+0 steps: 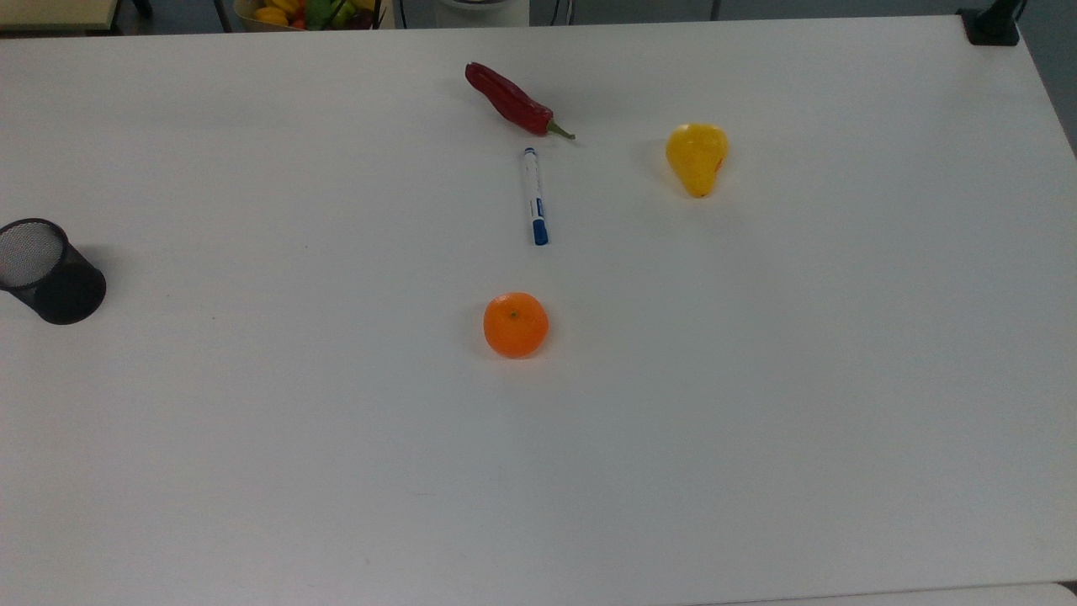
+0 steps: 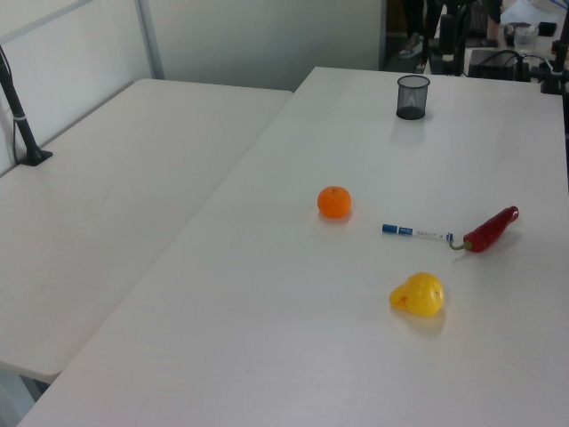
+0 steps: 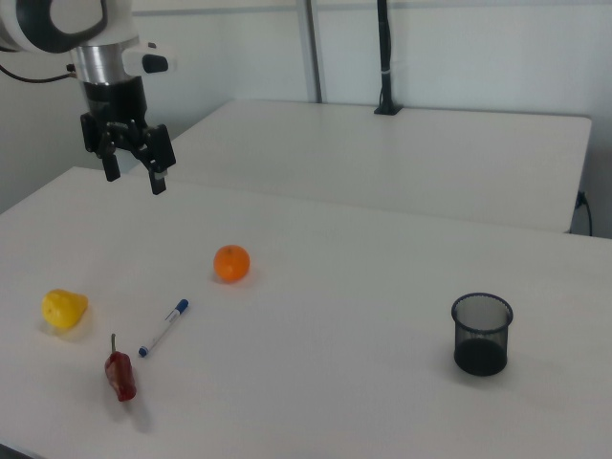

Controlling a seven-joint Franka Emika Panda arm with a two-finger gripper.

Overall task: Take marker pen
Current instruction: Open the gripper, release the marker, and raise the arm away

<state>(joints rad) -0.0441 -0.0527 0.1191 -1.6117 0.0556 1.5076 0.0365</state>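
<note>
The marker pen (image 1: 535, 196) lies flat on the white table (image 1: 757, 379), a white barrel with a blue cap pointing toward the orange. It sits between the red chilli (image 1: 511, 101) and the orange (image 1: 515, 324). The left view has the marker pen (image 2: 416, 233) just left of the chilli (image 2: 492, 229). In the right view my gripper (image 3: 135, 178) hangs open and empty, high above the table. It is well up and to the left of the marker pen (image 3: 163, 327) in the right view.
A yellow pear (image 1: 697, 156) lies to the top view's right of the marker. A black mesh cup (image 1: 49, 271) stands near the top view's left table edge. A second table (image 2: 107, 196) adjoins on the left view's left.
</note>
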